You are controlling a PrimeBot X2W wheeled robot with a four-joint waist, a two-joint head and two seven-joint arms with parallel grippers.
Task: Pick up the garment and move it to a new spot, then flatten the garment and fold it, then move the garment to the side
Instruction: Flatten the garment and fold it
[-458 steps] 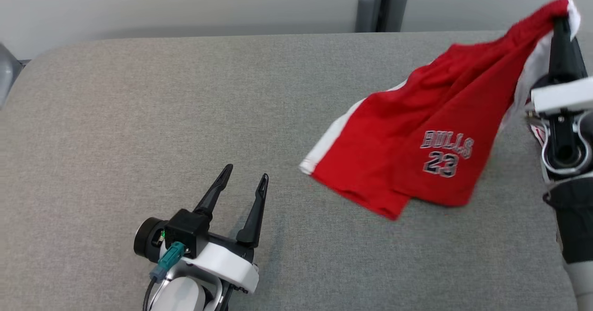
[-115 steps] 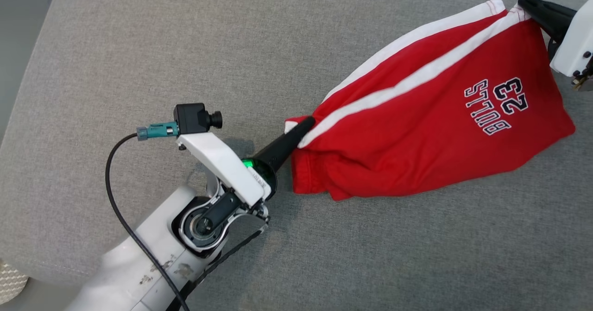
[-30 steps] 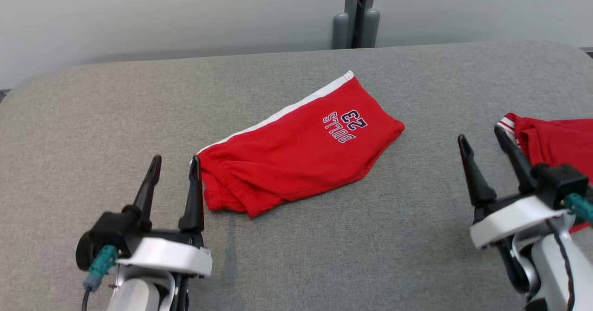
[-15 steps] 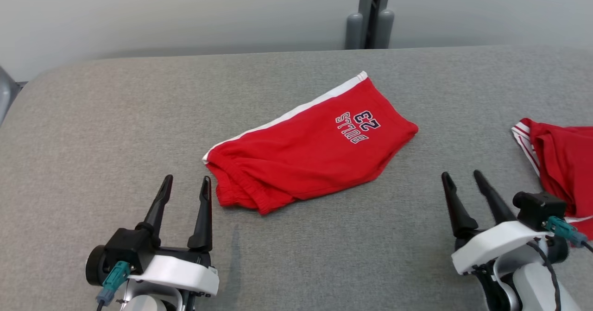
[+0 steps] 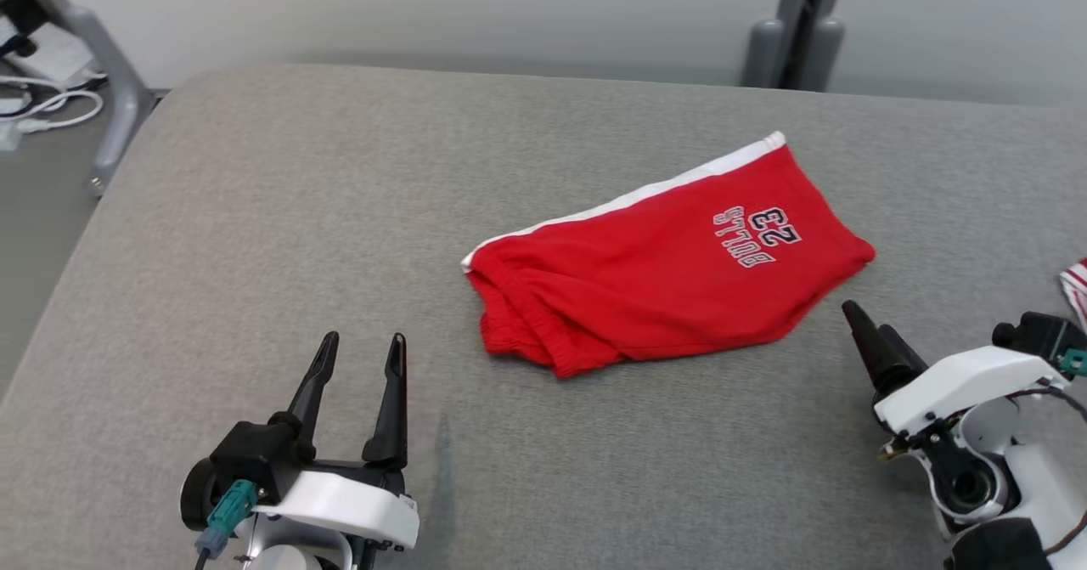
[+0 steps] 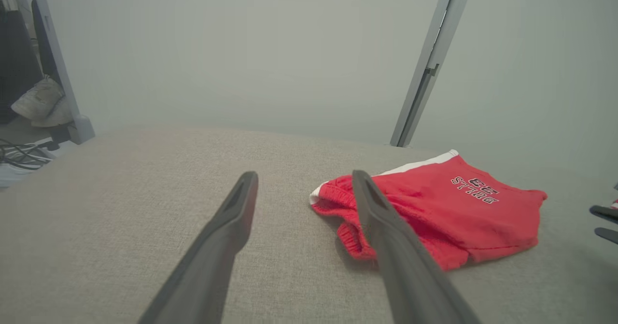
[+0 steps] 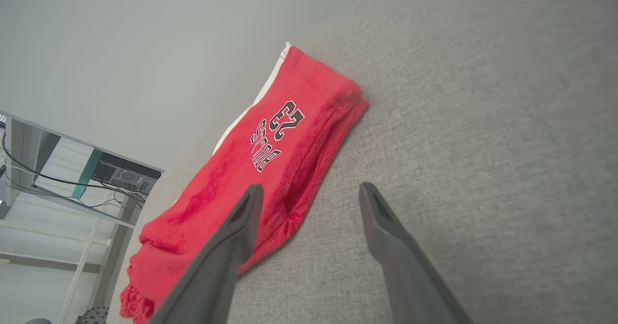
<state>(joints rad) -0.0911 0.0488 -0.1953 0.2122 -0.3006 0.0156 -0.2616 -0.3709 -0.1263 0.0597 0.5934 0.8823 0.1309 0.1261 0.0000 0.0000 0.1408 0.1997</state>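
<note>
The garment, red shorts (image 5: pixel 671 264) with a white side stripe and "BULLS 23" print, lies folded flat on the grey padded table (image 5: pixel 255 213). My left gripper (image 5: pixel 363 342) is open at the lower left, a short way short of the waistband end. In the left wrist view the left gripper (image 6: pixel 304 175) holds nothing, with the shorts (image 6: pixel 434 208) ahead to the right. My right gripper (image 5: pixel 862 319) is rolled on its side just off the shorts' right end. In the right wrist view it (image 7: pixel 310 188) is open and empty beside the shorts (image 7: pixel 270 160).
A second red garment with white stripes (image 5: pixel 1077 290) peeks in at the right edge. The table's rounded left edge drops to the floor, where a metal leg (image 5: pixel 110 86) and cables sit. A grey post (image 5: pixel 798 35) stands behind the table.
The whole picture has shifted right as the camera turned left. The shorts lie as before. My right gripper has rolled onto its side. Both grippers stay open and clear of the cloth.
</note>
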